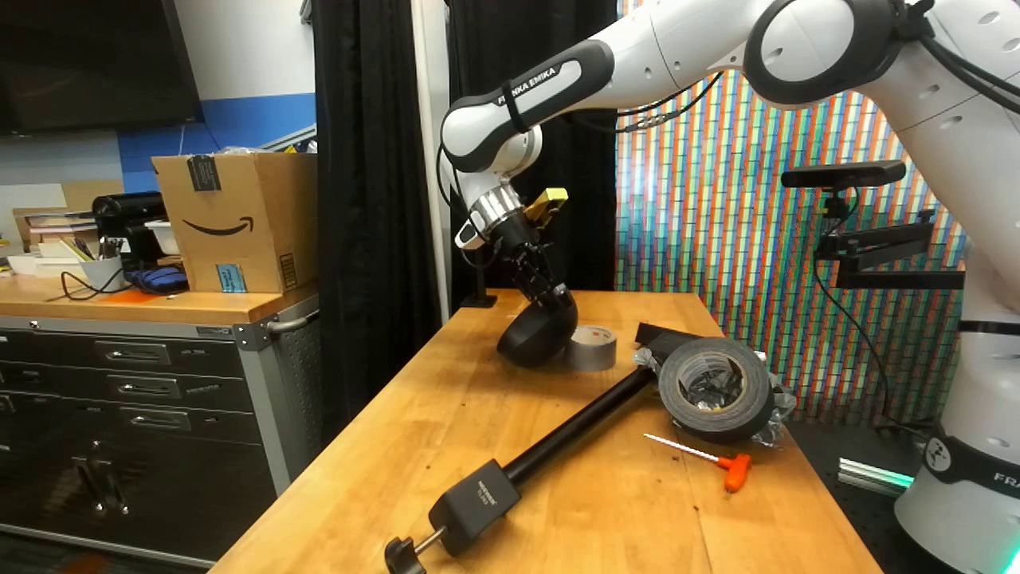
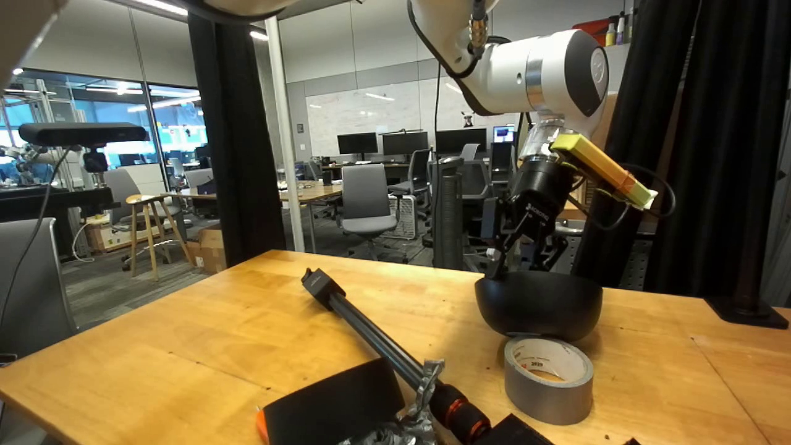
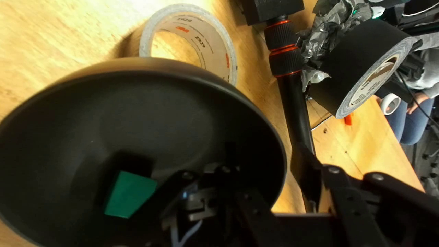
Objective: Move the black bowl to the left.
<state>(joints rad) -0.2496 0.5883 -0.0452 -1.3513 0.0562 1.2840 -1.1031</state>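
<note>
The glossy black bowl (image 1: 538, 336) is tilted on the far part of the wooden table in an exterior view. It also shows in an exterior view (image 2: 537, 307) and fills much of the wrist view (image 3: 147, 109). My gripper (image 2: 520, 267) points down at the bowl's rim, also seen in an exterior view (image 1: 550, 298). In the wrist view my gripper (image 3: 264, 171) has its fingers apart, one inside the bowl and one outside, with the rim between and a gap beside the outer finger. A green block (image 3: 130, 195) lies in the bowl. The fingertips are partly hidden.
A grey tape roll (image 2: 547, 398) stands right beside the bowl; whether they touch is unclear. A black pole with clamp (image 1: 578, 426) lies across the table. A big black tape roll (image 1: 717, 391) and an orange-handled tool (image 1: 737, 472) lie near the edge. A person (image 3: 411, 118) sits beyond.
</note>
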